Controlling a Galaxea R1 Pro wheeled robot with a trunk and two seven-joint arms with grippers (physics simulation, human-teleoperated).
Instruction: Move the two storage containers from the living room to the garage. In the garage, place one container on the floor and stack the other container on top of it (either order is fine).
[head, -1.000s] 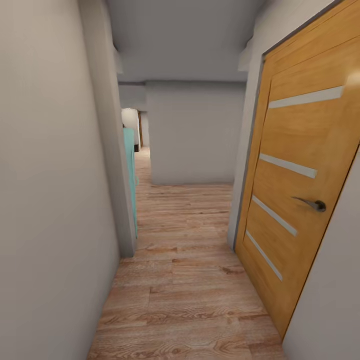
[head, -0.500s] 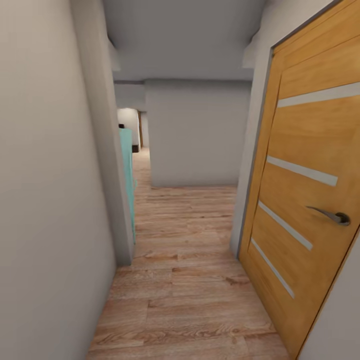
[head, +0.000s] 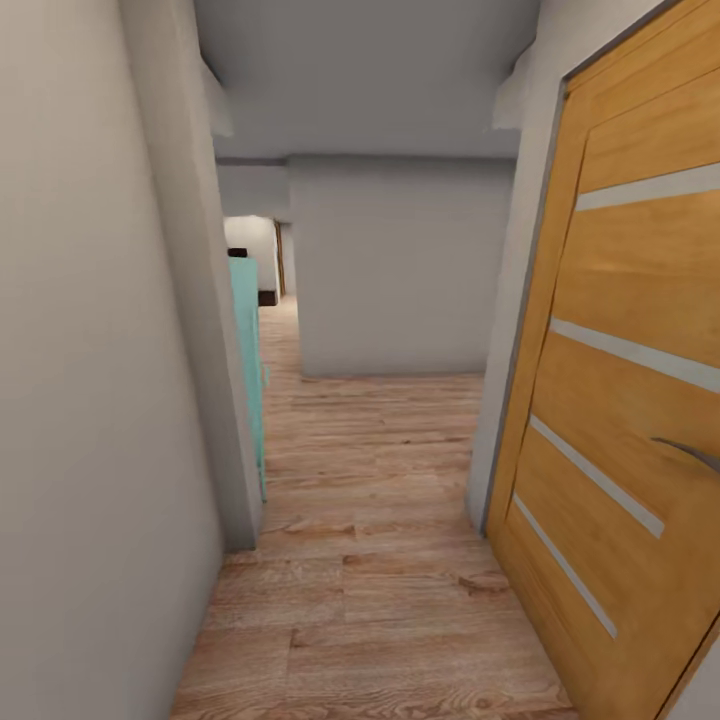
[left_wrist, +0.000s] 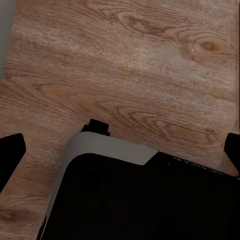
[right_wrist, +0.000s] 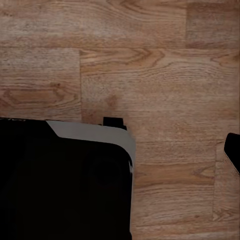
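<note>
Hanging over wood floor (left_wrist: 125, 65) | left hand (left_wrist: 120, 150) spread, empty

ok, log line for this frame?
place: hallway, wood floor | right: wooden door | left: teal panel | ahead: wall | containers: unseen

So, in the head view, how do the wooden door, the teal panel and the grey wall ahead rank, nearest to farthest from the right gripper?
1. Wooden door: on the right, reaching the picture's near edge.
2. Teal panel: on the left, behind the wall corner.
3. Grey wall: straight ahead, across the hallway's end.
</note>
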